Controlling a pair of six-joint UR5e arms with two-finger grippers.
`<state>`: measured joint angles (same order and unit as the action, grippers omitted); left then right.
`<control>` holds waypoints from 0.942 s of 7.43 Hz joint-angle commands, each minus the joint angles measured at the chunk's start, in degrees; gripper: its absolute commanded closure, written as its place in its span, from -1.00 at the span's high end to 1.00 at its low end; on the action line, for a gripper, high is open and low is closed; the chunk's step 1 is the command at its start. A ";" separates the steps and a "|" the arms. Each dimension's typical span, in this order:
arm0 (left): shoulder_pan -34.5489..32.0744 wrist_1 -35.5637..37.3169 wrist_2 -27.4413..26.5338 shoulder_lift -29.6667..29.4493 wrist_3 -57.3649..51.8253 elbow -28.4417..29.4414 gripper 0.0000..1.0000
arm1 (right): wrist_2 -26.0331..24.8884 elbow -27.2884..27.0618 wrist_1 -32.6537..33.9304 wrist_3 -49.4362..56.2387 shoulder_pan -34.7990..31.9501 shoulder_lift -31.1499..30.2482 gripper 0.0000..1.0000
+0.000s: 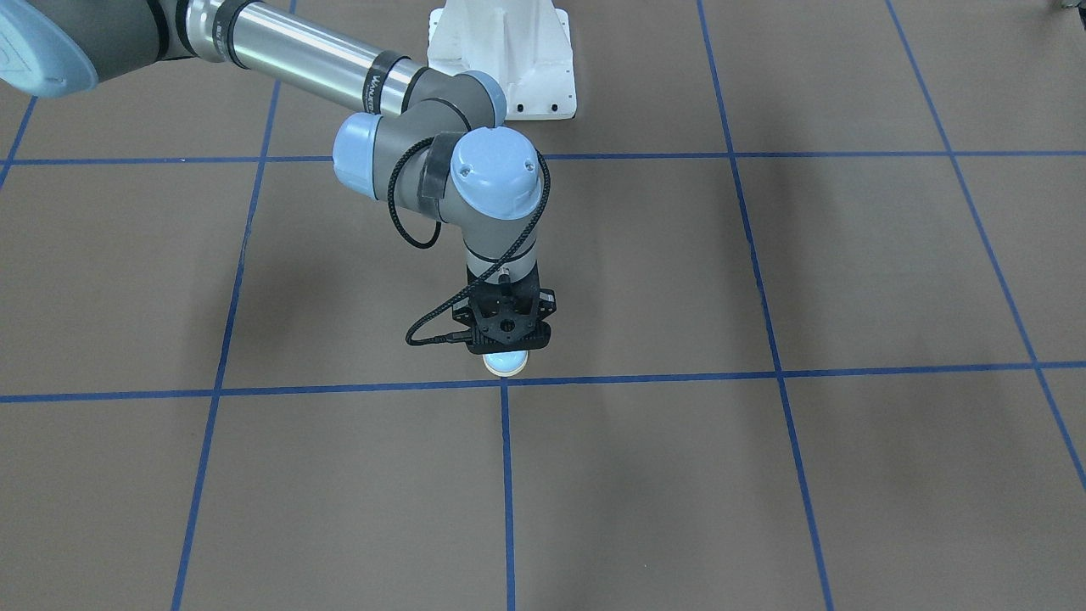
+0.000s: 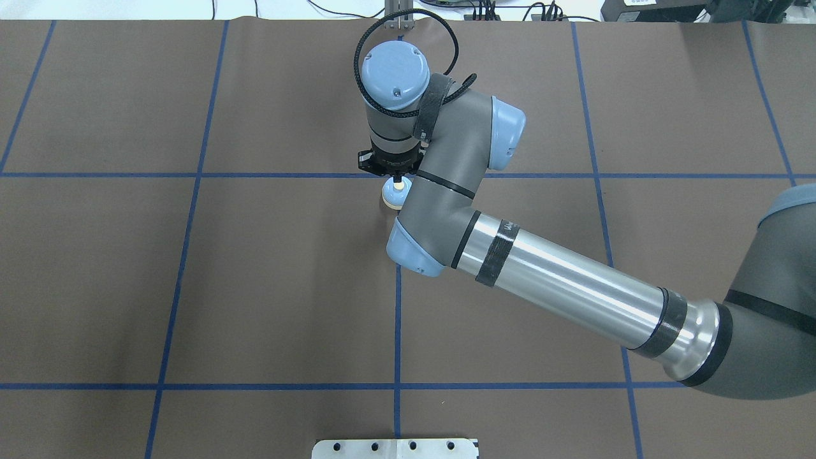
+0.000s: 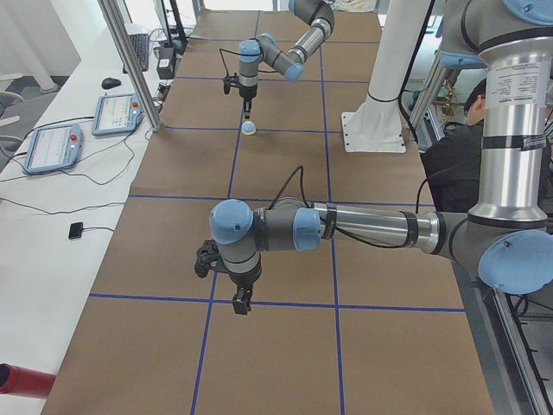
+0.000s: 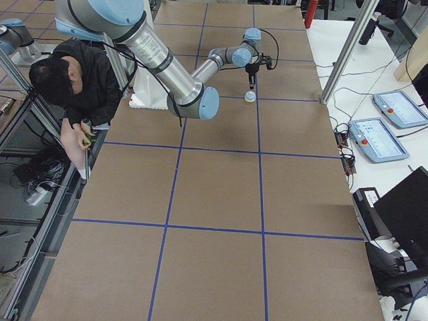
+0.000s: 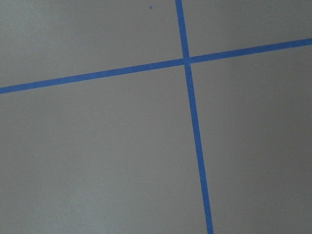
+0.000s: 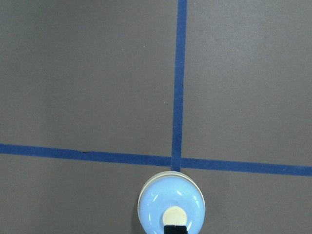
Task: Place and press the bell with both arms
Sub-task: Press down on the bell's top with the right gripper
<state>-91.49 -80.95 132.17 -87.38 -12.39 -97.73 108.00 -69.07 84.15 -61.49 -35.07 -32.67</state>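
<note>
Right wrist-mounted view cut the right gripper (image 6: 175, 229) down to one black tip, fingers pressed together, at the button (image 6: 174, 214) of the bell (image 6: 170, 197). The bell stood on the table (image 6: 87, 87) just beside a tape crossing (image 6: 176, 161). The left gripper (image 3: 241, 303) showed only in the exterior left view, so its state could not be told.

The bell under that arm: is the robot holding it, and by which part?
Seemingly not held. The bell sits on the table; the right gripper, shut, points down at its cream button, clamped around nothing.
</note>
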 commanded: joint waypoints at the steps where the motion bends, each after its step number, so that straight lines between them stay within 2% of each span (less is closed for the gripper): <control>1: 0.09 0.00 -0.07 -0.08 0.00 0.00 1.00 | 0.11 2.35 -3.45 0.05 0.00 -0.03 -1.00; 7: 0.09 0.00 0.02 -0.08 0.00 -0.18 1.00 | 0.11 3.50 -3.90 0.23 0.43 -0.03 -1.00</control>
<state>-91.45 -80.97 132.15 -87.45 -12.35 -97.91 108.11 -65.72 80.25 -61.30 -34.80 -32.70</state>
